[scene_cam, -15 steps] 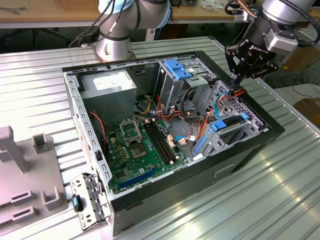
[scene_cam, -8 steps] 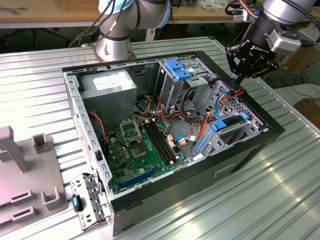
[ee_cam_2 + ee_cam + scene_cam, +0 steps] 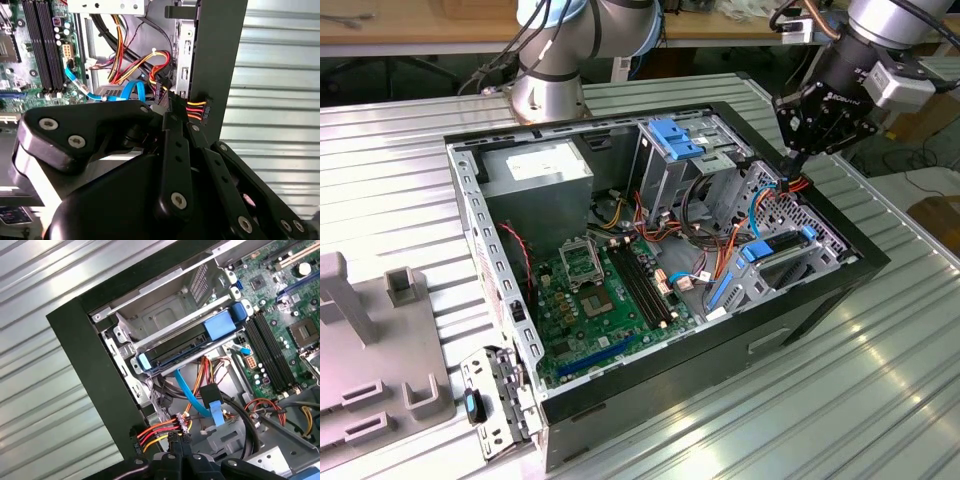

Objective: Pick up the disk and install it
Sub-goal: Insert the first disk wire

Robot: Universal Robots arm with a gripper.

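Observation:
The disk (image 3: pixel 782 250), a dark drive in a bright blue carrier, stands on its edge in the low metal bay at the front corner of the open computer case (image 3: pixel 840 285). In the first wrist view the disk (image 3: pixel 185 346) sits in that bay, with cables below it. My gripper (image 3: pixel 794 160) hangs over the case's wall on the exterior view's right, behind the disk. In both wrist views its fingers (image 3: pixel 172 130) are closed together on a power cable (image 3: pixel 160 432) of red, orange and yellow wires. The cable's black plug (image 3: pixel 204 107) rests against the case wall.
A tall grey drive cage with a blue bracket (image 3: pixel 675 138) stands behind the bay. The motherboard (image 3: pixel 600 290) and power supply (image 3: pixel 535 170) lie to the exterior view's left. A blue data cable (image 3: pixel 192 397) loops below the disk. A grey fixture (image 3: pixel 370 350) and a loose metal bracket (image 3: pixel 490 400) sit on the ribbed table.

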